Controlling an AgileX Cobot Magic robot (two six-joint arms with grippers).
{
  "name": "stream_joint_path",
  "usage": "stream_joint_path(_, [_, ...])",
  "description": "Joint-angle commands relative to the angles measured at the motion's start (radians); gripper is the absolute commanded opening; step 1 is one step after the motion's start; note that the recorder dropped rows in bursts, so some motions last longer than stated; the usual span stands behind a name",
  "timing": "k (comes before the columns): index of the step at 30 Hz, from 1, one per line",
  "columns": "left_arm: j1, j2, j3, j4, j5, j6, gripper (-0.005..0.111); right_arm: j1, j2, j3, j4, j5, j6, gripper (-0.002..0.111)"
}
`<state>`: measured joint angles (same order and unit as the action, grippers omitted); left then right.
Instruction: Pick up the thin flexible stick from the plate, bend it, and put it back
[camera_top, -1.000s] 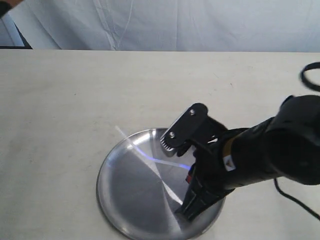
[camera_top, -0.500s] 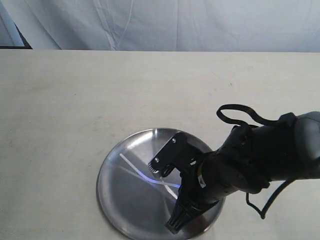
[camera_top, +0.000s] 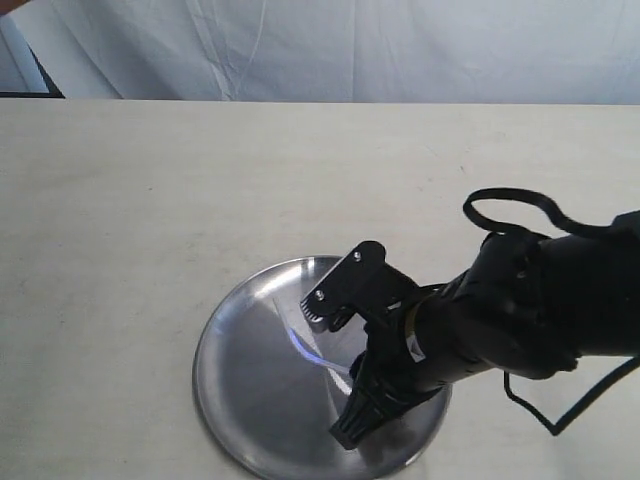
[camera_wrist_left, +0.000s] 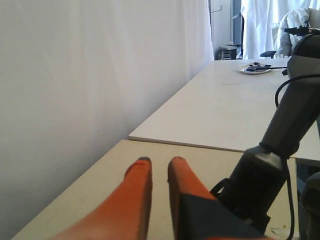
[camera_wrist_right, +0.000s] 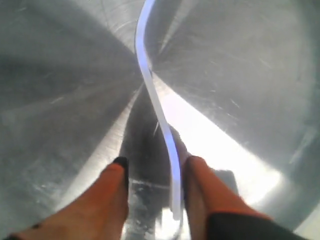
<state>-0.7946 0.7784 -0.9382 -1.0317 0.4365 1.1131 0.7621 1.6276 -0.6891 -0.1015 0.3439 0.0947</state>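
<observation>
The round silver plate (camera_top: 240, 400) lies near the front of the beige table. The thin whitish stick (camera_top: 300, 345), bent into a wave, rests inside it. My right gripper (camera_top: 335, 370) hangs low over the plate's right half, open. In the right wrist view the stick (camera_wrist_right: 150, 85) runs across the plate (camera_wrist_right: 60, 75) and its end passes between the orange fingers of the right gripper (camera_wrist_right: 156, 162), close beside one finger and apart from the other. My left gripper (camera_wrist_left: 159, 162) shows in the left wrist view, away from the plate, slightly open with nothing in it.
A white cloth hangs behind the table (camera_top: 150, 190). A black cable loop (camera_top: 510, 205) stands up from the right arm. The left wrist view shows the black right arm (camera_wrist_left: 280, 145) and a second table (camera_wrist_left: 235, 100) beyond.
My right arm has come down over the plate. The stick, which reached past the plate's far rim, now lies bent inside the plate.
</observation>
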Motion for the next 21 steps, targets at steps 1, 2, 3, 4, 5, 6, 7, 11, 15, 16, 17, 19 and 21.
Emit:
stream_joint_path(1, [-0.006, -0.004, -0.004, 0.046, 0.021, -0.011, 0.015, -0.006, -0.124, -0.004, -0.015, 0.107, 0.013, 0.016])
stream_joint_path(2, [-0.006, -0.004, -0.004, 0.057, 0.021, -0.011, 0.015, -0.006, -0.153, -0.004, -0.017, 0.13, 0.013, 0.011])
stream_joint_path(3, [-0.006, -0.004, -0.004, 0.068, 0.021, -0.011, 0.015, -0.006, -0.192, -0.004, -0.022, 0.162, 0.013, 0.007])
stream_joint_path(4, [-0.006, -0.004, -0.004, 0.072, 0.021, -0.011, 0.015, -0.006, -0.233, -0.004, -0.022, 0.192, 0.013, 0.002])
stream_joint_path(5, [-0.006, -0.004, -0.004, 0.074, 0.023, -0.011, 0.015, -0.006, -0.269, -0.004, -0.022, 0.213, 0.013, -0.001])
stream_joint_path(6, [-0.006, -0.004, -0.004, 0.078, 0.027, -0.011, 0.015, -0.006, -0.312, -0.004, -0.022, 0.237, 0.013, -0.001])
stream_joint_path(7, [-0.006, -0.004, -0.004, 0.086, 0.035, -0.011, 0.015, -0.006, -0.358, -0.004, -0.022, 0.258, 0.013, -0.001])
stream_joint_path(11, [-0.006, -0.004, -0.004, 0.137, 0.062, -0.015, 0.015, -0.006, -0.509, -0.004, -0.022, 0.298, 0.017, -0.001])
stream_joint_path(15, [-0.006, -0.004, -0.004, 0.26, 0.001, -0.127, 0.011, -0.006, -0.661, -0.004, -0.026, 0.299, 0.062, -0.001])
stream_joint_path(16, [-0.006, -0.004, -0.004, 0.311, -0.028, -0.159, 0.008, -0.006, -0.688, -0.004, -0.027, 0.291, 0.064, -0.001])
stream_joint_path(17, [-0.006, -0.004, -0.004, 0.376, -0.042, -0.176, 0.006, -0.006, -0.715, -0.004, -0.031, 0.277, 0.064, -0.001])
stream_joint_path(19, [-0.006, -0.004, -0.004, 0.47, -0.049, -0.176, 0.0, -0.006, -0.774, -0.004, -0.03, 0.244, 0.066, -0.001])
stream_joint_path(21, [-0.006, -0.004, -0.004, 0.488, -0.047, -0.17, 0.0, -0.006, -0.82, -0.004, -0.026, 0.235, 0.066, -0.001])
